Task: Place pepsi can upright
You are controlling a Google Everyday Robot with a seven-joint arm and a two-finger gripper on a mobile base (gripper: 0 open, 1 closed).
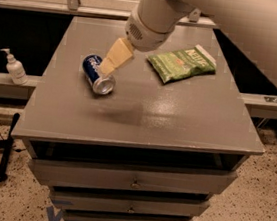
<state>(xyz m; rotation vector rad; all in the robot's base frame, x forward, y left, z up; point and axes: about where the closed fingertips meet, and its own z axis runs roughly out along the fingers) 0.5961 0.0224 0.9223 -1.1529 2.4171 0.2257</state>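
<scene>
The pepsi can (96, 76) lies on its side on the grey table (148, 116), left of the middle. It is dark blue, and its silver end faces the front right. My gripper (108, 66) reaches down from the upper right. Its cream-coloured tip hangs right over the can's upper side, very close to it or touching it. I cannot tell whether it touches.
A green chip bag (182, 63) lies flat on the table's right back part. A white soap pump bottle (15, 67) stands on a ledge to the left of the table. The table has drawers (132, 181) at its front. My large white arm (225, 17) spans the upper right.
</scene>
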